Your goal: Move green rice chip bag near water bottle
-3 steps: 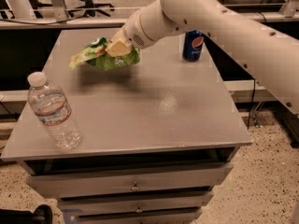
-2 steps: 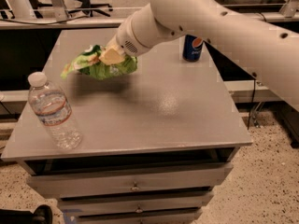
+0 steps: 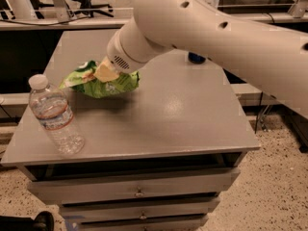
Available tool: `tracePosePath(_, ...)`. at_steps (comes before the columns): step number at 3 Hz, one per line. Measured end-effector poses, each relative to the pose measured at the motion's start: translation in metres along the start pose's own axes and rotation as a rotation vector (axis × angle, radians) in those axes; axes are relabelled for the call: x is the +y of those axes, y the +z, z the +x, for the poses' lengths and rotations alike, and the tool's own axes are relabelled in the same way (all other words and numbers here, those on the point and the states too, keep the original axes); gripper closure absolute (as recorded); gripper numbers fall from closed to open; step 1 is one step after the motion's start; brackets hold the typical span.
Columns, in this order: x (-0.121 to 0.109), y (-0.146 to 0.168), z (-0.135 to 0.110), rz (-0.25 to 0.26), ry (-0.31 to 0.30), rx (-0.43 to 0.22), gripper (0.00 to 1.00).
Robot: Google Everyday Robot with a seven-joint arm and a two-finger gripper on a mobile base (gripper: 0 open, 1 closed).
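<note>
The gripper (image 3: 107,72), pale and matt, is seen above the table's left half, clamped on the green rice chip bag (image 3: 103,84), whose crinkled film is shown glossy. The water bottle (image 3: 54,117) is seen as clear plastic with a pale label. The table (image 3: 192,114) top is presented smooth, grey and softly sheened, and the arm (image 3: 216,32) shell as smooth cream plastic.

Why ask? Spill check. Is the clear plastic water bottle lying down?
No, the bottle stands cap-up on the grey table; the hand grips the crinkled green bag nearby.
</note>
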State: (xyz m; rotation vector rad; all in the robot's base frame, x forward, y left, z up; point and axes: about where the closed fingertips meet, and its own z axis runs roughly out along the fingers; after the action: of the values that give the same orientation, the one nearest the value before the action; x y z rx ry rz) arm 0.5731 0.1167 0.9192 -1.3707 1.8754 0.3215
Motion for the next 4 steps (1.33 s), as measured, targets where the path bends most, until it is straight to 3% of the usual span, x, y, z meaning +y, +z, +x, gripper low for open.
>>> tracePosePath(1,0.016,-0.006,0.001,0.015,0.021,0.032,1.00)
tracePosePath(2,0.029,-0.009,0.004,0.007,0.040,0.051,0.82)
tracePosePath(4,0.037,-0.013,0.013,0.006,0.058,0.059,0.36)
